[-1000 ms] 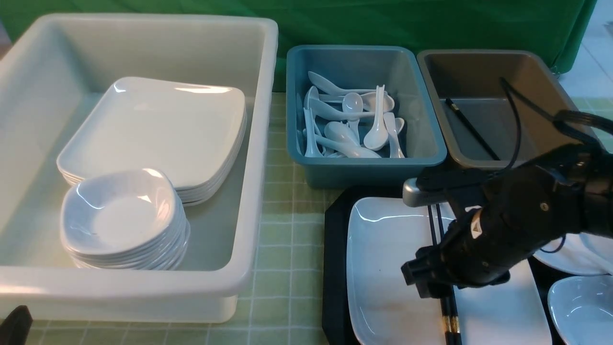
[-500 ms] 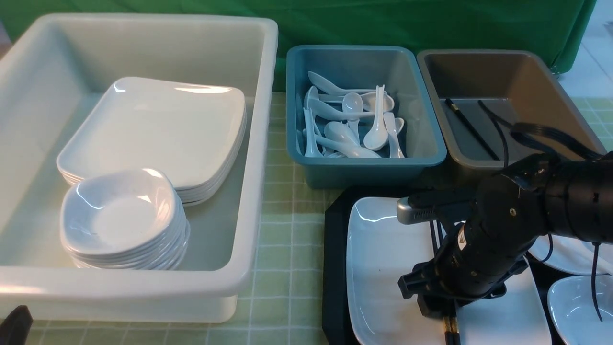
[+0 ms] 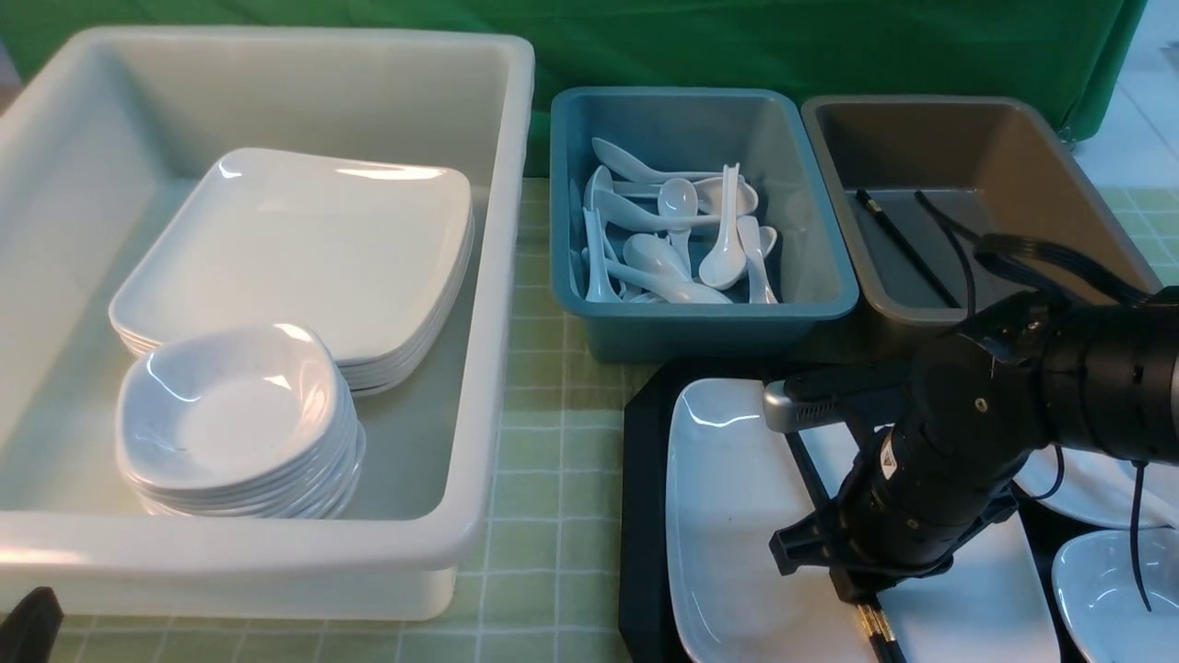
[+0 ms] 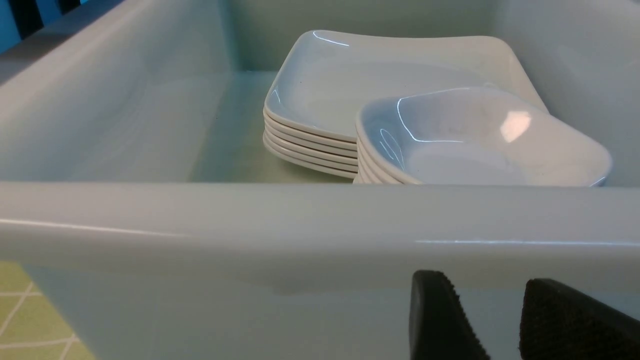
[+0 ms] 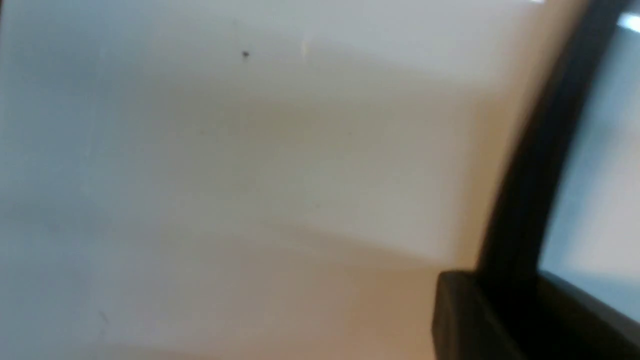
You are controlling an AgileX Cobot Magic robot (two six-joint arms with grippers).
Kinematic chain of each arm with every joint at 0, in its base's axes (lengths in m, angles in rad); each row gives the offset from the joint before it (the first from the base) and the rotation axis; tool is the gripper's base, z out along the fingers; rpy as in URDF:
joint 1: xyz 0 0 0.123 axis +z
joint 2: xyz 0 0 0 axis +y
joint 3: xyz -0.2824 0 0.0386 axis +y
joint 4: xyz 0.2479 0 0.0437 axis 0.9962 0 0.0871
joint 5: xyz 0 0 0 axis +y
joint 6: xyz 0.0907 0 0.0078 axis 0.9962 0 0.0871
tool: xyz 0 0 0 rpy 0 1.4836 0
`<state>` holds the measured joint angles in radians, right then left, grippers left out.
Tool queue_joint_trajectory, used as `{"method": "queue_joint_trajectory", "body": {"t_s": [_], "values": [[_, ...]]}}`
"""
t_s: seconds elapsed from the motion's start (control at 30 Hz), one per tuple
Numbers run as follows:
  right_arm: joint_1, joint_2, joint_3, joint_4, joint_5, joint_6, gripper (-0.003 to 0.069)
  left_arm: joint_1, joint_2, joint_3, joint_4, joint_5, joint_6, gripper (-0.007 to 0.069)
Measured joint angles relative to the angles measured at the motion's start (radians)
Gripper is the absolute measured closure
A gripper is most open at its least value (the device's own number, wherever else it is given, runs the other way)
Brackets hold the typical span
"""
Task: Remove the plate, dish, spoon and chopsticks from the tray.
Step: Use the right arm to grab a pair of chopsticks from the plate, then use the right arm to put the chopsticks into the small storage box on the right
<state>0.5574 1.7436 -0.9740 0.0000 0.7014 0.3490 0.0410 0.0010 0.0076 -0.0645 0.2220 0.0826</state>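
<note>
The right gripper (image 3: 852, 589) hung low over the plate (image 3: 737, 497) on the tray (image 3: 645, 516). Its jaws pinched the chopsticks (image 3: 877, 628), which lay slanted across the plate with their gold-banded thick ends toward the robot. In the right wrist view the black sticks filled the gap between the two pads. The step in hand looked like the pick-up of the chopsticks. To do it well, the grip probably had to hold both sticks, since a thin pair on a glossy plate could split and let one slip out. A slow, straight lift before any sideways travel would show whether both came. The grip sat near the thick end, so the long thin ends would likely droop and should clear the near rim of the brown bin (image 3: 921, 106), where a black stick (image 3: 907, 249) lay, before release. The left gripper (image 4: 490, 280) hung just outside the white tub (image 3: 497, 276), jaws partly spread with nothing between them. A dish (image 3: 1105, 580) sat at the tray's right, and no spoon could be made out on the tray.
</note>
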Motion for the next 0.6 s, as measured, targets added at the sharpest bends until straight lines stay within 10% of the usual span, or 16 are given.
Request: {"method": "queue_joint_trajectory", "body": {"t_s": [0.6], "values": [[0.024,-0.229,0.002,0.027,0.319,-0.011,0.0545,0.000,0.000,0.000,0.000,0.000,0.000,0.0397]]}}
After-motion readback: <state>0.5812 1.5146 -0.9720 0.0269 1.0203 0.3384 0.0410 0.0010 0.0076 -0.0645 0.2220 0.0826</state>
